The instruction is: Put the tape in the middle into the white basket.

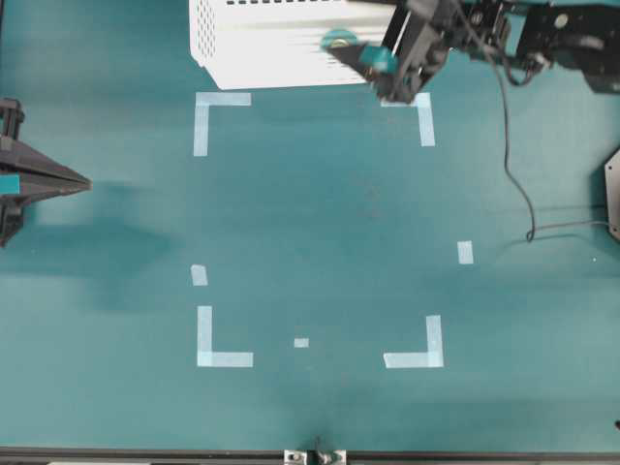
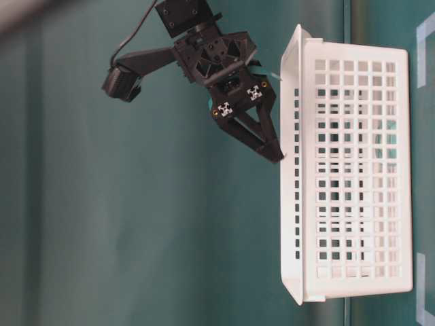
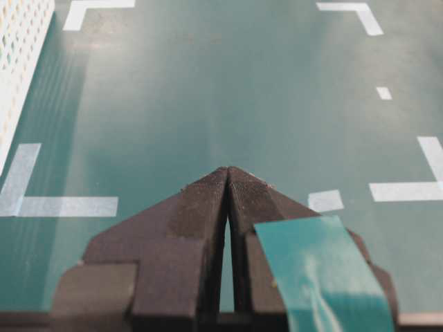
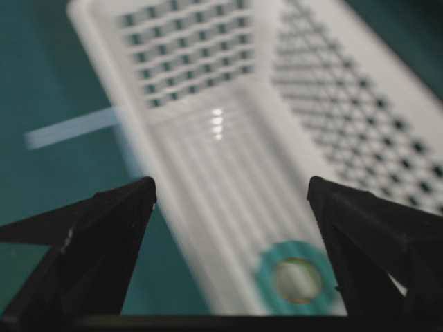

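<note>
small round turquoise tape roll (image 4: 299, 279) lies flat inside large white perforated plastic basket (image 4: 208, 173). my right fingers (image 4: 232, 200) spread wide, empty, above it. my left fingers (image 3: 227, 190) pressed together over green table (image 1: 320, 223).

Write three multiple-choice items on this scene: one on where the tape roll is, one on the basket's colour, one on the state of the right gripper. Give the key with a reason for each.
1. Where is the tape?
A. Inside the white basket
B. On the table between the corner marks
C. Between the left gripper's fingers

2. What colour is the basket?
A. Black
B. White
C. Yellow

3. How does the right gripper stand?
A. Shut on the roll
B. Shut on nothing
C. Open, holding nothing

Key:
1 A, the right wrist view shows the turquoise roll lying on the basket's floor.
2 B, its perforated walls are white in every view that shows them.
3 C, its two fingers stand wide apart above the basket with nothing between them.
</note>
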Motion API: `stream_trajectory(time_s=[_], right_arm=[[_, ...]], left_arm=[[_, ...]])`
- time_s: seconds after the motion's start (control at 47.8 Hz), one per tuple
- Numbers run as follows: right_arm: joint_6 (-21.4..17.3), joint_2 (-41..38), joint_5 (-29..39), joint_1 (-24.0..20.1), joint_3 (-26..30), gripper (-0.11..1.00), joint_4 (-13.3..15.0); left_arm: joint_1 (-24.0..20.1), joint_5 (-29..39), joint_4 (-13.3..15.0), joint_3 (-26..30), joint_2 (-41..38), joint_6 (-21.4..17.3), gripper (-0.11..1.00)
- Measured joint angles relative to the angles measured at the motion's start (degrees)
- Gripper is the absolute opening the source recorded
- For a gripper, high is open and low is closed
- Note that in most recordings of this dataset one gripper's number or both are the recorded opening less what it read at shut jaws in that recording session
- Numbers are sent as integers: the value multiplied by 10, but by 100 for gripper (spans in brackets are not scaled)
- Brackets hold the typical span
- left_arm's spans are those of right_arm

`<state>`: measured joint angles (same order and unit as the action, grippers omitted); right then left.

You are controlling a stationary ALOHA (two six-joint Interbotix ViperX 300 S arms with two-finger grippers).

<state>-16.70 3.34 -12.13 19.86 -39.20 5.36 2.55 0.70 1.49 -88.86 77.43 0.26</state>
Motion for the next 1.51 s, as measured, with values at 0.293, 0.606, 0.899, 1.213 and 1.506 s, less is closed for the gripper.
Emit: stream_trajectory(time_s=[0.293,0.606,0.899,1.213,1.506], right_arm=[[0,11,0,-88,-4,100,0],[0,11,-23,-168,-12,100,2],[1,14,-42,-196,-30,100,3],[1,45,-57,-195,-56,100,3],[1,63,-63,-195,-82,100,4]], left_arm=[[0,0,-1,0,0,0,-11],[0,1,0,0,-1,0,-11],[0,0,0,0,0,0,-11],[0,0,0,0,0,0,-11],[0,0,0,0,0,0,-11]])
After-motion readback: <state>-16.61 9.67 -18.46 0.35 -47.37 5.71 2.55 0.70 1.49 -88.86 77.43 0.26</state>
